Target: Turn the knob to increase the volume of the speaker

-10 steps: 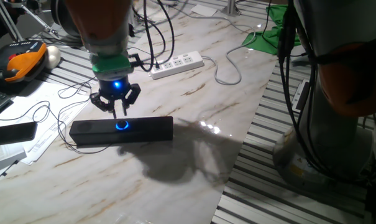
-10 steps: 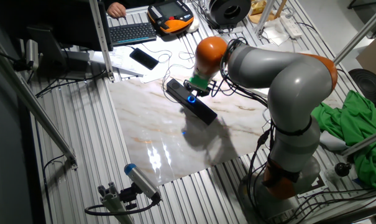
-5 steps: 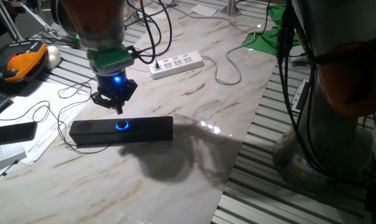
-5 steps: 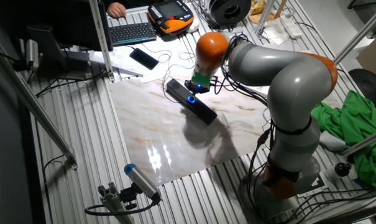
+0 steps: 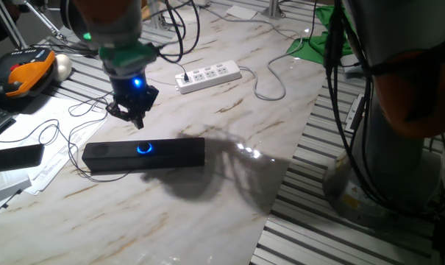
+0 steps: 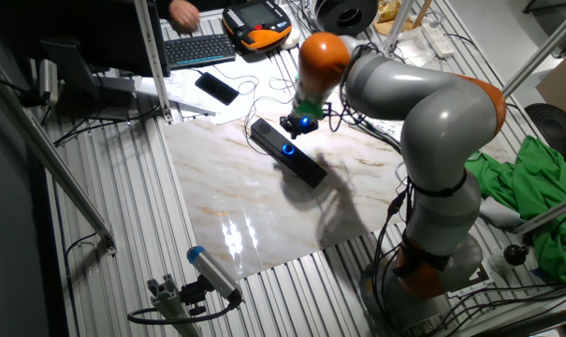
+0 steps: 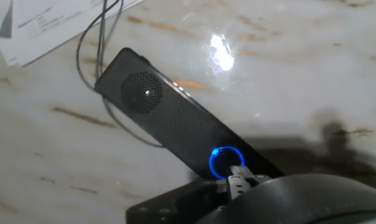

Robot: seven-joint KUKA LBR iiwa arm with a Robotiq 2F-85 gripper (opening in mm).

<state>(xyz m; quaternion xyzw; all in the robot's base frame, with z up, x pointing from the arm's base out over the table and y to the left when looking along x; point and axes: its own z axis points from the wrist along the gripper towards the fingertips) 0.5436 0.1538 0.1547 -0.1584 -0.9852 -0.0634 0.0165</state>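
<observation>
We find the speaker (image 5: 144, 153) lying flat on the marble table (image 5: 229, 184), near its left edge, with the knob (image 5: 144, 149) glowing blue at mid-length. The gripper (image 5: 134, 114) hangs above and behind the knob, apart from it, its fingers drawn together on nothing. A white power strip (image 5: 209, 76) lies well apart. Bare marble surrounds the speaker's right end.

White power strip (image 5: 209, 76) on marble tabletop (image 5: 229, 184), black phone (image 5: 14, 157) on papers (image 5: 53, 158), green cloth (image 6: 535, 187)
</observation>
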